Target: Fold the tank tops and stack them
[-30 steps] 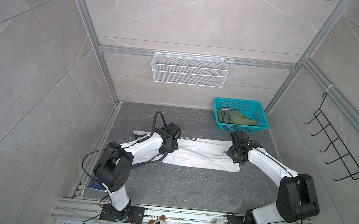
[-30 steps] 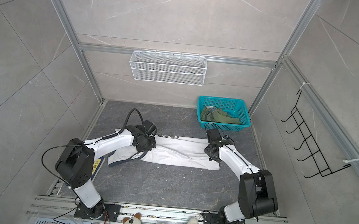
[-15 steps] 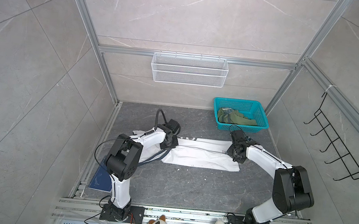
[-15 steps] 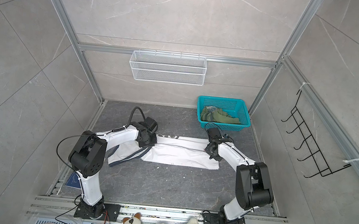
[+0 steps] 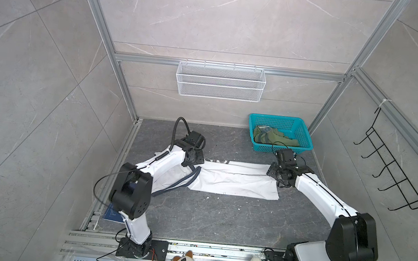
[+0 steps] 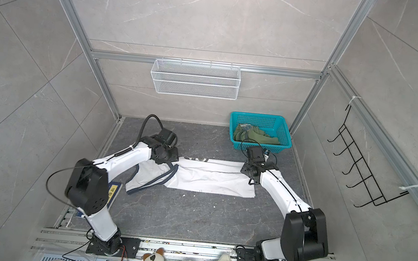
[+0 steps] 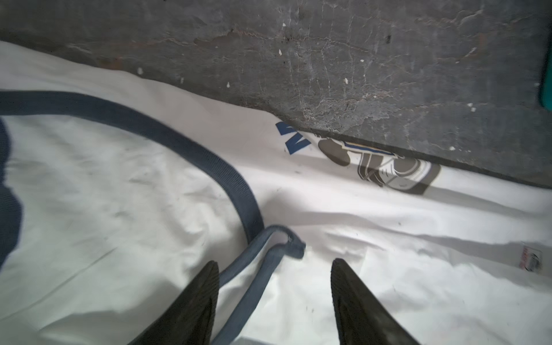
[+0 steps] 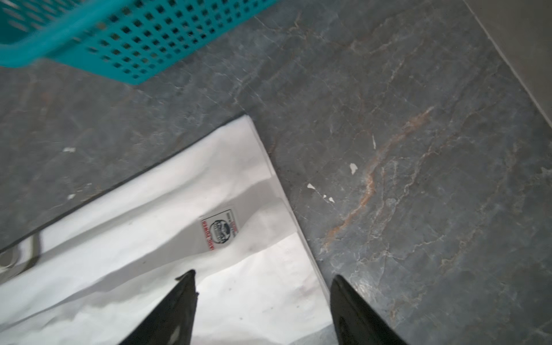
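L end effector [image 7: 274, 265], R end effector [image 8: 263, 276] opened; white tank top [image 5: 234, 184] beneath.

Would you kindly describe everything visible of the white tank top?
The white tank top is wrinkled cloth with navy trim at neck and armholes, a printed badge half hidden at its far fold, and a small label near the hem. It lies folded lengthwise as a long strip on the dark table, straps toward the left arm. The left gripper and right gripper stand open over its ends, gripping nothing.
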